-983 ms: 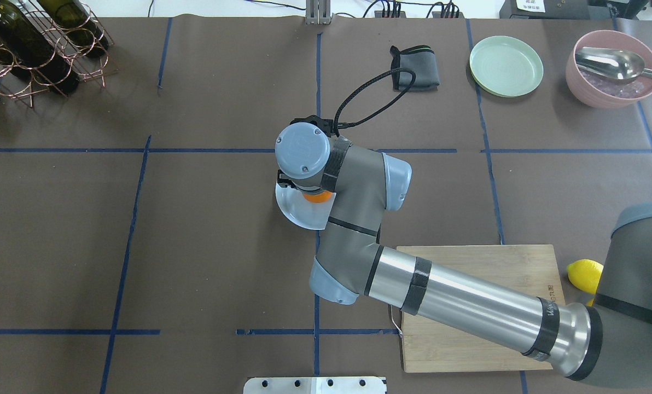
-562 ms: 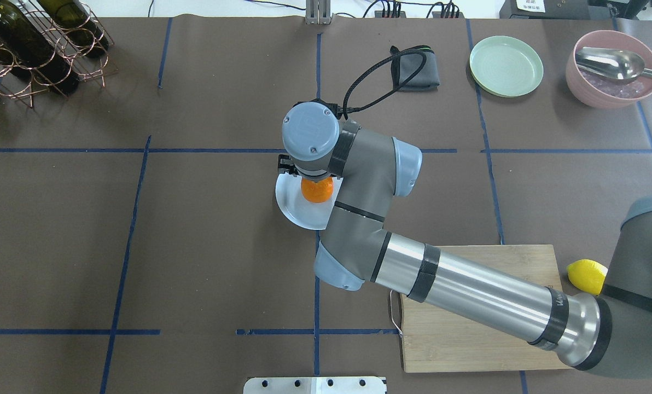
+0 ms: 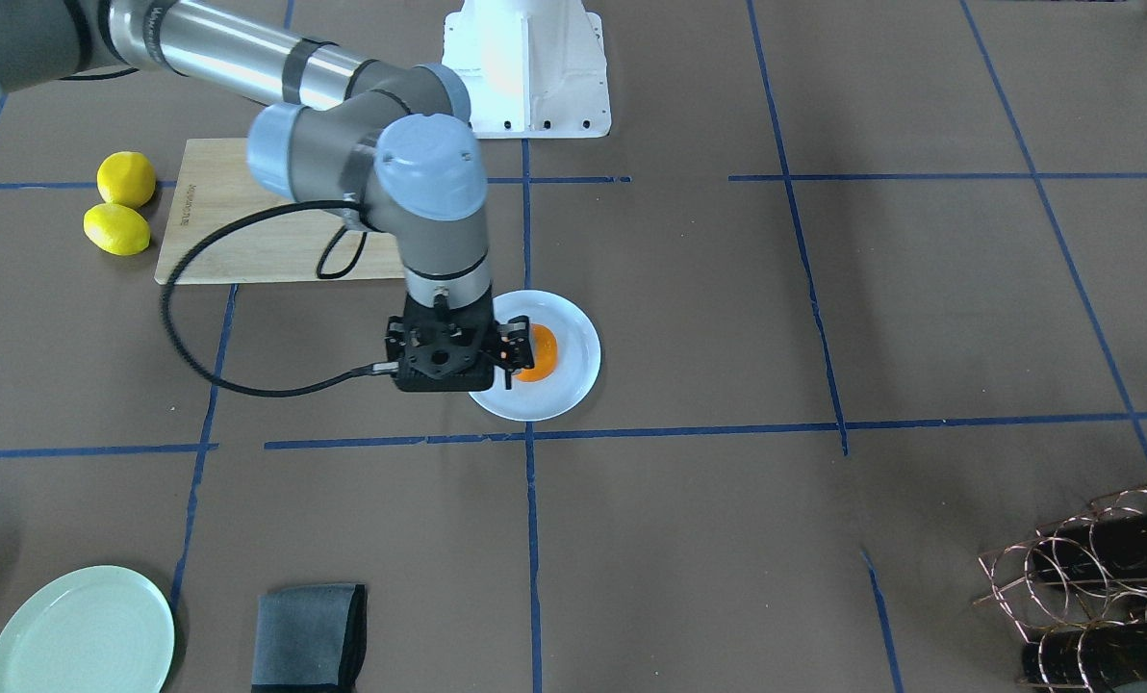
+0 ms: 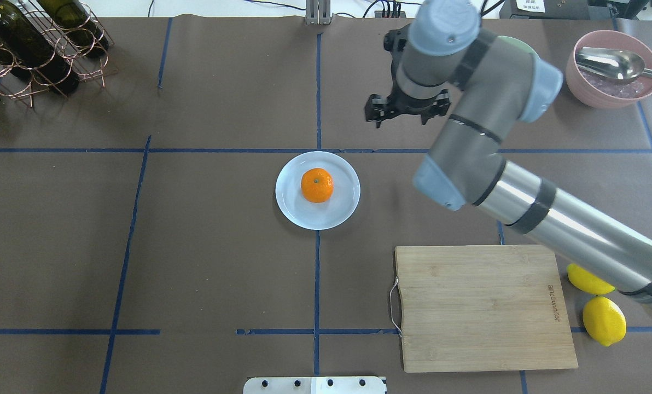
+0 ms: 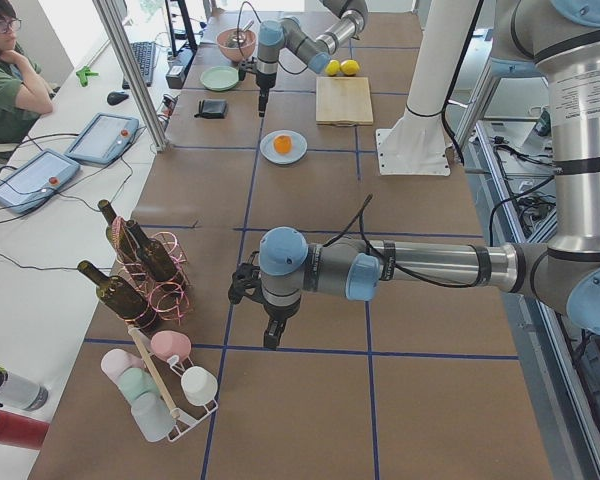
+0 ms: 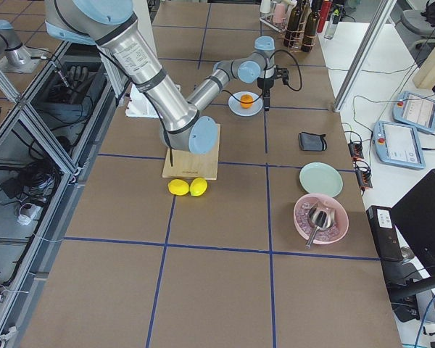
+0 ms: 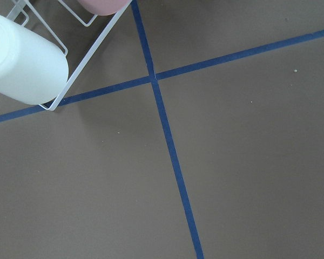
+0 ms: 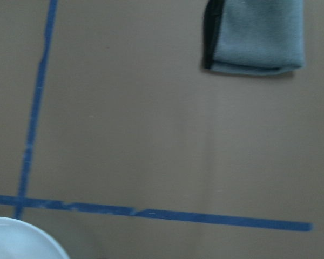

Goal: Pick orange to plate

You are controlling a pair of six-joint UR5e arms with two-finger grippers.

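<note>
The orange (image 4: 316, 185), a small mandarin with a green stem dot, lies free in the middle of the white plate (image 4: 342, 210) at the table's centre. In the overhead view my right gripper (image 4: 405, 112) hangs open and empty, high above the table, to the far right of the plate and over the grey cloth. The front-facing view shows that gripper well above the table, only overlapping the plate's (image 3: 573, 385) edge in the view, not holding the orange. My left gripper (image 5: 269, 335) shows only in the exterior left view, over bare table near the cup rack. It is empty; I cannot tell whether it is open or closed.
A wooden cutting board (image 4: 484, 306) lies near right with two lemons (image 4: 604, 320) beside it. A pale green plate (image 3: 78, 630), a grey cloth (image 8: 256, 35) and a pink bowl with a spoon (image 4: 613, 68) sit far right. A wine rack (image 4: 36, 44) stands far left.
The right gripper has let go of the orange, lifted off the plate and swung up toward the far right. The orange stays on the plate.
</note>
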